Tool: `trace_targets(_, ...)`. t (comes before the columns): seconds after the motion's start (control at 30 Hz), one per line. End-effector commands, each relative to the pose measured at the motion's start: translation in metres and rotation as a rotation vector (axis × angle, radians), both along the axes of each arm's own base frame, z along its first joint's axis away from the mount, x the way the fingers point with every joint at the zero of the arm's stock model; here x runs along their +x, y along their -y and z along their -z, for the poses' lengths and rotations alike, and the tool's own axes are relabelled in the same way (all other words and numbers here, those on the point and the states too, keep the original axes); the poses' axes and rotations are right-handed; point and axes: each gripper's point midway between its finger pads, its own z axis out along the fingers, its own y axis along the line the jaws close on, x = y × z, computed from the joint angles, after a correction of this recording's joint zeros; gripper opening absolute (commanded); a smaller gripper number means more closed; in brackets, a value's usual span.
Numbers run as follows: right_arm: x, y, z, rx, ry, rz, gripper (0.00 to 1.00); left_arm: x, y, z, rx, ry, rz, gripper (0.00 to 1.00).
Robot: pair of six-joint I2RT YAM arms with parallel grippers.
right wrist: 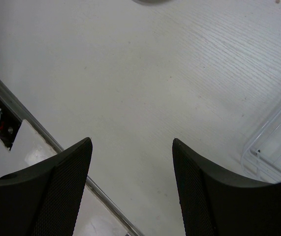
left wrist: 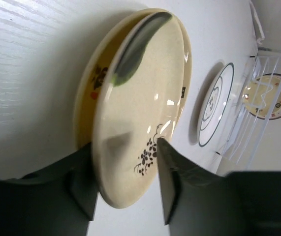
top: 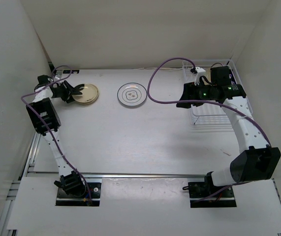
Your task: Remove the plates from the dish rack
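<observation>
My left gripper [top: 73,92] is at the far left, with its fingers on either side of the rim of a cream-yellow plate [top: 86,94]. In the left wrist view the gripper [left wrist: 125,143] has let go of this plate [left wrist: 140,98], which rests on a second yellow plate [left wrist: 87,84]. A white plate with a dark rim [top: 132,94] lies flat on the table, also visible in the left wrist view [left wrist: 214,105]. The white wire dish rack [top: 214,115] stands at the right, and an orange-patterned plate [left wrist: 270,96] sits in it. My right gripper [top: 183,98] is open and empty beside the rack's left side, over bare table [right wrist: 130,140].
The right arm hides much of the rack. A corner of the rack [right wrist: 273,147] shows in the right wrist view. A metal rail [right wrist: 37,130] runs along the table's near edge. White walls enclose the table on the left, back and right.
</observation>
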Motion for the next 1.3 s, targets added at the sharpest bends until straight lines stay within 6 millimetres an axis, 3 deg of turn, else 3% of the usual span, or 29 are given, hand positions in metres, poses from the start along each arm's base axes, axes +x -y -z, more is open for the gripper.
trace_targets(0.0, -0.006, -0.002, -0.006, 0.020, 0.029, -0.029, 0.70, 0.012, -0.007, -0.049, 0.059, 0.118, 0.001, 0.60)
trace_targets(0.1, -0.011, -0.003, -0.009, 0.028, 0.037, -0.035, 0.70, 0.013, -0.008, -0.058, 0.080, 0.138, 0.002, 0.67)
trace_targets(0.33, -0.020, -0.003, -0.008, 0.035, 0.036, -0.041, 0.70, 0.012, -0.015, -0.077, 0.151, 0.164, -0.020, 0.69)
trace_targets(0.73, -0.026, -0.001, -0.017, 0.065, 0.056, -0.038, 0.70, 0.011, -0.041, -0.076, 0.488, 0.097, -0.102, 0.79)
trace_targets(1.0, -0.026, 0.004, -0.015, 0.054, 0.063, -0.028, 0.70, 0.015, -0.026, -0.070, 0.613, 0.073, -0.072, 0.84)
trace_targets(1.03, -0.025, 0.005, -0.016, 0.061, 0.063, -0.025, 0.70, 0.017, -0.015, -0.069, 0.622, 0.075, -0.056, 0.84)
trace_targets(1.27, -0.024, 0.006, -0.015, 0.074, 0.052, -0.027, 0.70, 0.013, -0.020, -0.068, 0.712, 0.037, -0.080, 0.87)
